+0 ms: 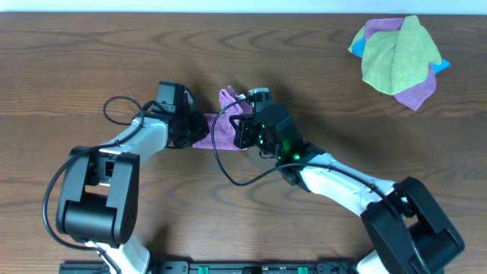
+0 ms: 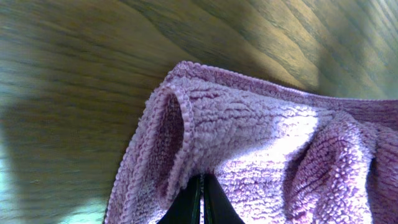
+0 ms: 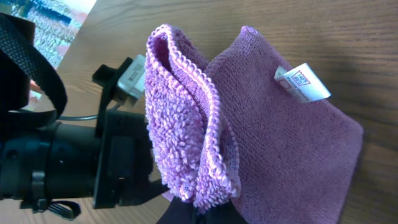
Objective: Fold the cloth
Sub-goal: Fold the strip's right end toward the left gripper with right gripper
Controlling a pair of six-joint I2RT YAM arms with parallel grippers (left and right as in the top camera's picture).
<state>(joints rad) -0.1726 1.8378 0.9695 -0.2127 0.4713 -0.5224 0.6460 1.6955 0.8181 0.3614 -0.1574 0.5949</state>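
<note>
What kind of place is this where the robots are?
Probably a robot lab or test bench: a left arm and right arm with cables share a wooden table, holding a lilac cloth, with spare cloths piled nearby.

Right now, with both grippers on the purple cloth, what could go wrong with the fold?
The cloth is bunched into loose loops between the left gripper and right gripper, so the fold may come out lumpy and uneven. The right gripper seems to pinch only the layers' lower edge; one could slip free. The grippers sit close together and might bump.
</note>
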